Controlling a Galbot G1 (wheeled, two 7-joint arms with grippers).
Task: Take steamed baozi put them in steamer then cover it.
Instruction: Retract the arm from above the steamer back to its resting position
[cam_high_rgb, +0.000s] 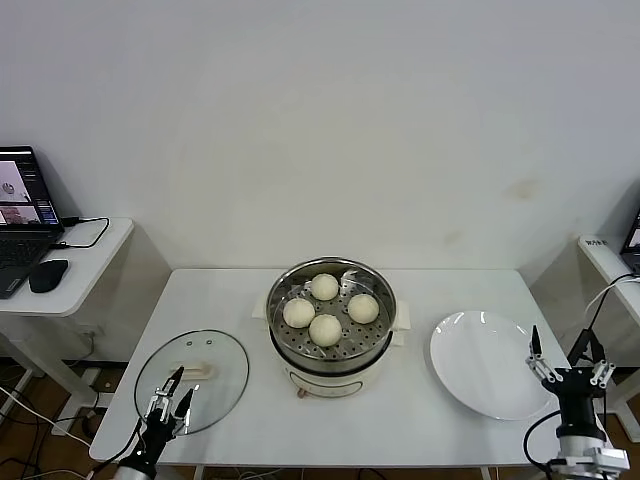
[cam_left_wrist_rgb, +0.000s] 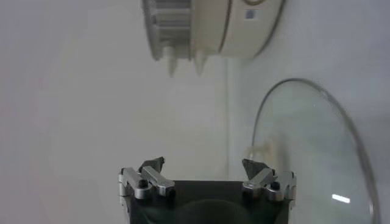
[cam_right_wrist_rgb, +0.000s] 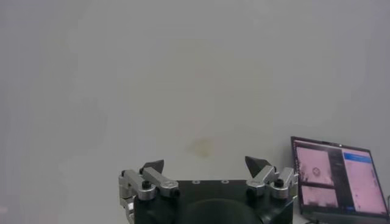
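Several cream-white baozi (cam_high_rgb: 325, 329) lie on the perforated tray inside the shiny steel steamer (cam_high_rgb: 376, 341) at the table's middle. The steamer's base also shows in the left wrist view (cam_left_wrist_rgb: 207, 27). The clear glass cover (cam_high_rgb: 210, 352) lies flat on the table at the front left, its cream bar handle (cam_high_rgb: 197, 371) up; it also shows in the left wrist view (cam_left_wrist_rgb: 311, 146). My left gripper (cam_high_rgb: 176, 395) is open and empty well above the cover's near half (cam_left_wrist_rgb: 203, 164). My right gripper (cam_high_rgb: 568, 359) is open and empty at the front right, pointing forward (cam_right_wrist_rgb: 205, 163).
An empty white plate (cam_high_rgb: 490, 377) lies right of the steamer, close to my right gripper. A side desk (cam_high_rgb: 90, 262) at the left holds a laptop (cam_high_rgb: 22, 215) and a mouse (cam_high_rgb: 48, 275). Another laptop (cam_right_wrist_rgb: 338, 179) stands at the right.
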